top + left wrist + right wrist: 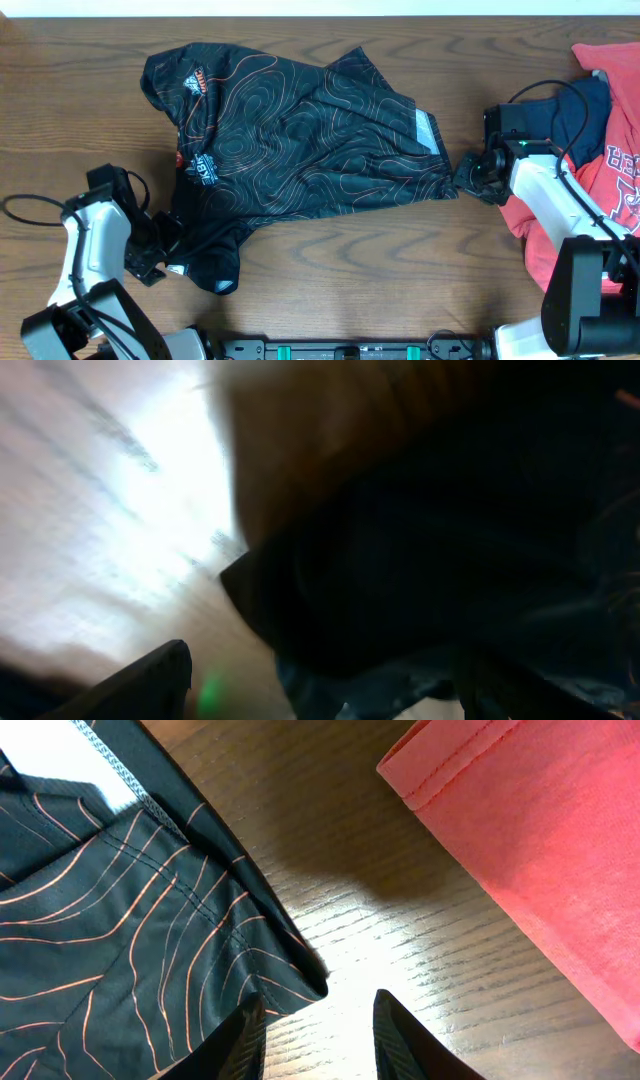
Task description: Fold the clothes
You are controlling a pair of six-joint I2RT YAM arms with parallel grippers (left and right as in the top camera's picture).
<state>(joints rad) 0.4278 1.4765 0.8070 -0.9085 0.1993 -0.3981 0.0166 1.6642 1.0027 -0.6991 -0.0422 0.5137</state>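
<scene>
Lower left of overhead: left gripper (156,248) pressed against corner of black jersey (300,130). Wrist view is all blur, half of it dark cloth, so can't tell if jaws have it.

Middle right: right gripper (318,1020) at opposite corner, jaws apart, nothing pinched, hem tip just ahead of gap. Guessing the two-corner setup is for pulling it flat.

Jersey lies crumpled from table (330,275) centre to upper left.

Right edge: red shirt (612,185) and navy shirt (578,118) heaped together, probably parked for later.

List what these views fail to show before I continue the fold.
1. Left wrist view: blurred, dark cloth fills its right half; whether the left gripper grips the jersey cannot be told.
2. Overhead: red T-shirt (cut off by the right edge) and navy T-shirt partly under the right arm.
3. Overhead: jersey lettering too small to read.
</scene>
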